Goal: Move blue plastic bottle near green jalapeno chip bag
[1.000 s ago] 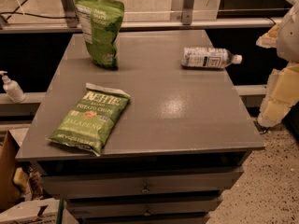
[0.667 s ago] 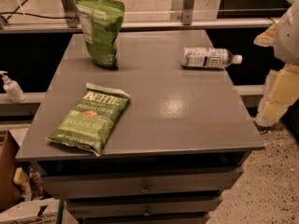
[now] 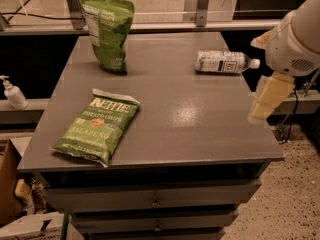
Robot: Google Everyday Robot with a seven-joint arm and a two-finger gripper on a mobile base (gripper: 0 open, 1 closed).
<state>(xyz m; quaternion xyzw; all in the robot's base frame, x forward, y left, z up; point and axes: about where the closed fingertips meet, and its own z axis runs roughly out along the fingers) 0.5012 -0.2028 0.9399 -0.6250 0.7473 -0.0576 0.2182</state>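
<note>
The blue plastic bottle (image 3: 224, 62) lies on its side at the table's far right, its white cap pointing right. The green jalapeno chip bag (image 3: 96, 125) lies flat near the table's front left corner. My gripper (image 3: 270, 98) hangs from the white arm at the right, just off the table's right edge. It is in front of and to the right of the bottle, not touching it, and nothing shows in it.
A taller dark green bag (image 3: 108, 30) stands upright at the table's back left. The grey table (image 3: 190, 119) has drawers below. A white pump dispenser (image 3: 13, 93) stands on a ledge to the left. A railing runs behind the table, and boxes sit on the floor at lower left.
My gripper has shifted a little to the left, closer to the table's right edge. The bottle and both bags have not moved.
</note>
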